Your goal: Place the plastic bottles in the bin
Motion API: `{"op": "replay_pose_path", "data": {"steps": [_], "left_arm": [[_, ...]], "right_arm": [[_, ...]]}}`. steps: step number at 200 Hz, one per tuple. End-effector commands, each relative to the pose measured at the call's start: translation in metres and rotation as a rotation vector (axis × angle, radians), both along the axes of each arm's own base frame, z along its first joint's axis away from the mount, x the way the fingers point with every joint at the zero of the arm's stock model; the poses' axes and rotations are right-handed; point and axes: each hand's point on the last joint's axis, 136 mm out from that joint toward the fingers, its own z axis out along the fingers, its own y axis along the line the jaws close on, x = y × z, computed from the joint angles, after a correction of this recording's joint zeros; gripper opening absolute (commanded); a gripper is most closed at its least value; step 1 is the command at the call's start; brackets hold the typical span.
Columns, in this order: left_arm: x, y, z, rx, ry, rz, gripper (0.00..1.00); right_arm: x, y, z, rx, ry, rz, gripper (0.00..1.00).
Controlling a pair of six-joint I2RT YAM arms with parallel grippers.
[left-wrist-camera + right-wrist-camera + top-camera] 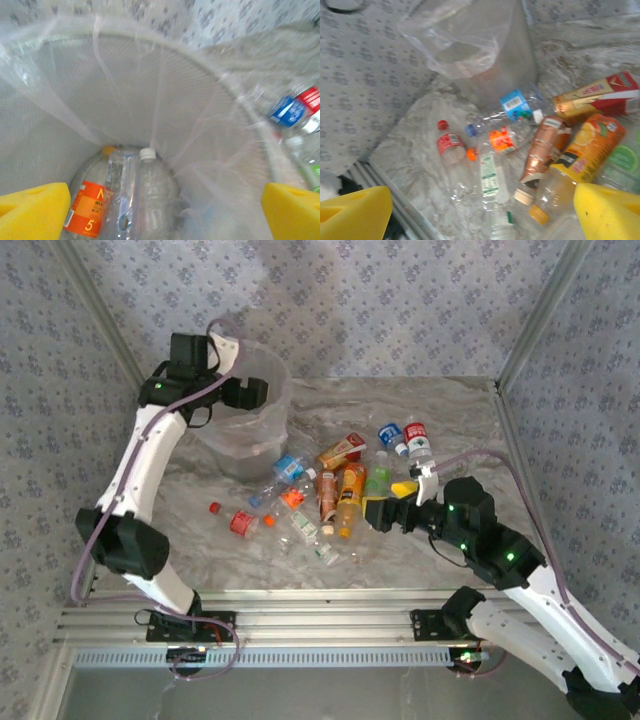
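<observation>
Yellow foam pads (30, 210) of the left gripper (162, 212) stood spread wide over the mouth of the round translucent pale-grey plastic bin (125, 90), pinching nothing. At the bin's bottom lay a clear white-capped plastic bottle (152, 195) and an orange-labelled bottle (87, 212). The right gripper (480, 212), its jaws likewise apart and empty, hovered over the scatter of small plastic bottles lying on the grey marbled tabletop (450, 410) just beside the bin. With the drop apparently made, the left arm looked best served by rising straight up, since the clear liner bag (50, 95) draped over the bin's rim could snag a pad. The right claw's cleanest pick seemed to be a bottle lying free of its neighbours, taken across the body rather than the cap. The tall orange juice bottle (585, 150) touched a copper-labelled bottle (542, 150), so closing on it risked dragging both. Nearer the bin, a clear blue-labelled bottle (515, 102) rested close to its foot, with a red-capped, red-labelled clear bottle (450, 147) lying apart. Several bottles were crushed and thin-walled, likely to flex or slip under the foam.
</observation>
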Motion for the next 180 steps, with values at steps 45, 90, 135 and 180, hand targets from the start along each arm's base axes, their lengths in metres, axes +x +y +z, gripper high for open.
{"op": "replay_pose_path", "data": {"steps": [45, 90, 135, 180], "left_arm": [[-0.071, -0.043, 0.047, -0.331, -0.045, -0.224, 1.00], [-0.134, -0.100, 0.045, -0.478, -0.001, -0.476, 1.00], [-0.172, -0.143, 0.018, -0.479, -0.009, -0.605, 1.00], [-0.182, -0.159, -0.003, -0.489, 0.005, -0.597, 1.00]], "right_arm": [[0.033, -0.035, -0.015, -0.154, 0.052, -0.161, 0.90], [0.059, -0.065, -0.042, -0.211, 0.177, -0.260, 0.78], [0.086, -0.104, -0.076, -0.287, 0.306, -0.386, 0.70], [0.111, -0.135, -0.114, -0.406, 0.398, -0.459, 0.68]]}}
